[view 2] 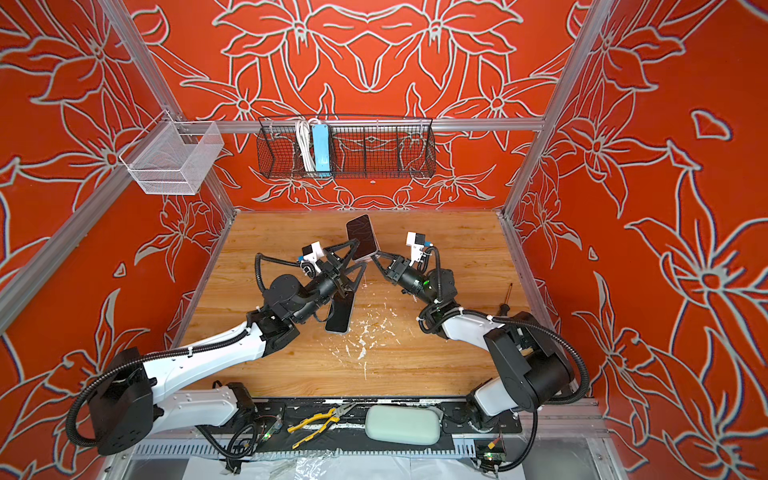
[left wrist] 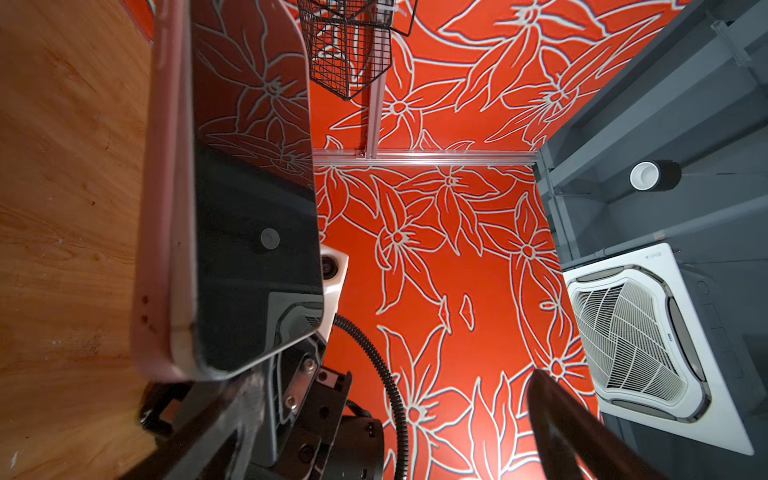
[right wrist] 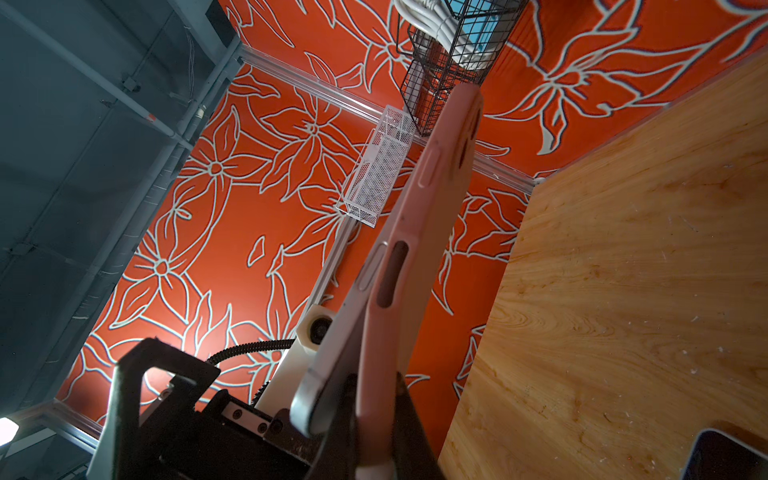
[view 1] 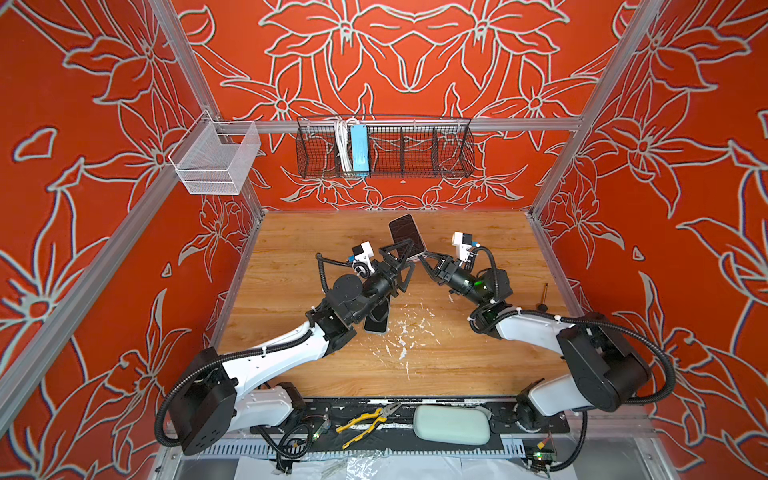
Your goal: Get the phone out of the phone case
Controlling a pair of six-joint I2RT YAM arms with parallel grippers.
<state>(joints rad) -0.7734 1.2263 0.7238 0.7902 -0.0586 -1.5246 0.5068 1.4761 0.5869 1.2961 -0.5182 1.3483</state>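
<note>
The dark-screened, silver-edged phone (view 1: 407,237) is held aloft over the far middle of the wooden table (view 1: 478,353); most of it is seated in the pale pink soft phone case (right wrist: 419,232), with only its lower corner lifted out, so removal is judged begun, not finished. The right gripper (view 1: 422,258) is clamped on the case's lower edge; the left gripper (view 1: 401,257) is spread wide just beside the phone, holding nothing. Free air is left above; the black wire basket (view 1: 384,145) hangs well apart.
</note>
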